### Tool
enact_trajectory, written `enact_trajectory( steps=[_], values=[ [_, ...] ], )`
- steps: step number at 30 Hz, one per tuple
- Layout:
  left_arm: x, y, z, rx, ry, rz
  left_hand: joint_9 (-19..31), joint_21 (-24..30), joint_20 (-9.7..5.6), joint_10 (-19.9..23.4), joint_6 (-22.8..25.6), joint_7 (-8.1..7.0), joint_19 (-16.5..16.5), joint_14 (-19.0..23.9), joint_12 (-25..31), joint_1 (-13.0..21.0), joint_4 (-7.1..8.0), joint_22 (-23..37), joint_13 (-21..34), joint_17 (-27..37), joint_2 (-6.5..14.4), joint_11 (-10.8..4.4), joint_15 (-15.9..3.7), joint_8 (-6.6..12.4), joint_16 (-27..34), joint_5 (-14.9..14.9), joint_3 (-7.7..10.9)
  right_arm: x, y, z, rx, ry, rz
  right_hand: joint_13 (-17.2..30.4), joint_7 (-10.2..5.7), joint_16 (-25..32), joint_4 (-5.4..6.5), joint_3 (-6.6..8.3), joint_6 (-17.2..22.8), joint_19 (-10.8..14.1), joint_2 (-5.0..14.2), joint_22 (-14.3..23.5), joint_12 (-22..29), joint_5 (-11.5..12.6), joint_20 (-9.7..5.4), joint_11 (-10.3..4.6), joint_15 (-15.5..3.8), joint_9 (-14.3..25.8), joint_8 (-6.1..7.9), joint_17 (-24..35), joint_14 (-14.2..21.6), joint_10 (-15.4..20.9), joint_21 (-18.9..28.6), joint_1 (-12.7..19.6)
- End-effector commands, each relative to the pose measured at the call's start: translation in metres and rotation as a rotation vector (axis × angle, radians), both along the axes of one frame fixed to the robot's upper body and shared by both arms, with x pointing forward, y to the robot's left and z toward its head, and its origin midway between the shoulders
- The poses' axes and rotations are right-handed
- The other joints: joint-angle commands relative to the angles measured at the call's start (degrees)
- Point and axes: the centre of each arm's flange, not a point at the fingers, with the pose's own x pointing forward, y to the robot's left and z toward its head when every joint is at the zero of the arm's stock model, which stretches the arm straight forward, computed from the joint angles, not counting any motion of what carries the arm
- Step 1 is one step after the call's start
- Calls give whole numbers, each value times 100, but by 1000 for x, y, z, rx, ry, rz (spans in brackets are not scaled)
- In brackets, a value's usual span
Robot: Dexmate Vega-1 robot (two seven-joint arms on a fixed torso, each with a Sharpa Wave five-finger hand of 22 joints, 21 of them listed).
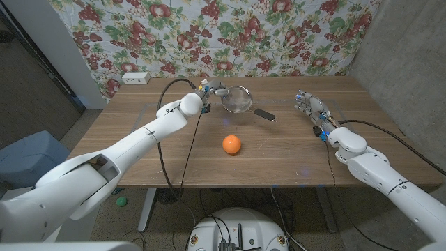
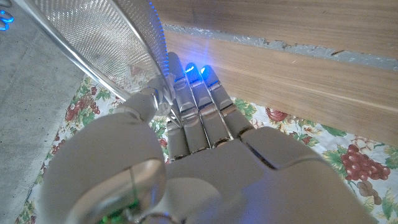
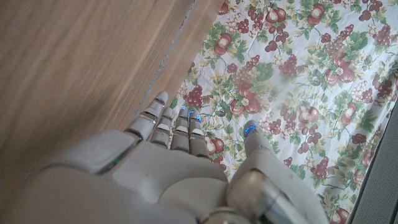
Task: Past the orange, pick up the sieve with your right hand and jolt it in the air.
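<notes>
Beyond the orange (image 1: 232,144), the left hand (image 1: 207,96) grips the sieve (image 1: 237,99); the right hand (image 1: 307,106) hangs released, well apart. Risk: the wrong hand jolts it; the handle may slip.

A rectangular brown wooden table (image 1: 293,150) stands against a hanging cloth backdrop printed with red fruit and green leaves (image 1: 230,35). A white power strip (image 1: 135,77) lies at the table's far left corner. Grey wall (image 1: 411,49) rises right of the table.
</notes>
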Motion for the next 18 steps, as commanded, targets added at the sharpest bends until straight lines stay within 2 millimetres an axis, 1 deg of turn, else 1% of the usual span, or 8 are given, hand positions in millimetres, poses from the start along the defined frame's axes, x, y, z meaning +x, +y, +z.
enact_trajectory(
  steps=[1,12,18],
  values=[
    [-4,-1,8,1,-47,0,122,52,-12,831,-42,-1,-23,6,36,137,168,16,47,34,147,-865,-732,71,-16,20,146,-6,4,12,-112,56,9,19,-23,10,-24,4,67,24,-2,27,30,32,-8,-59,-21,30,6,3,57,36,9,57],
    [-7,-1,11,-3,-81,-1,188,87,-18,825,-64,-8,-37,24,58,149,171,15,111,51,148,-866,-734,123,-24,21,139,-13,8,22,-209,104,16,22,-22,19,-22,-1,63,43,-6,28,25,32,6,-54,-18,32,-3,8,77,45,14,60],
    [-9,-1,15,6,-98,3,219,103,-16,813,-68,-4,-47,25,64,148,178,15,141,56,144,-864,-727,150,-34,20,136,-17,11,28,-261,112,4,24,-15,31,-21,-5,72,98,-7,29,29,32,28,-32,-2,33,-3,11,106,67,32,60]
  ],
)
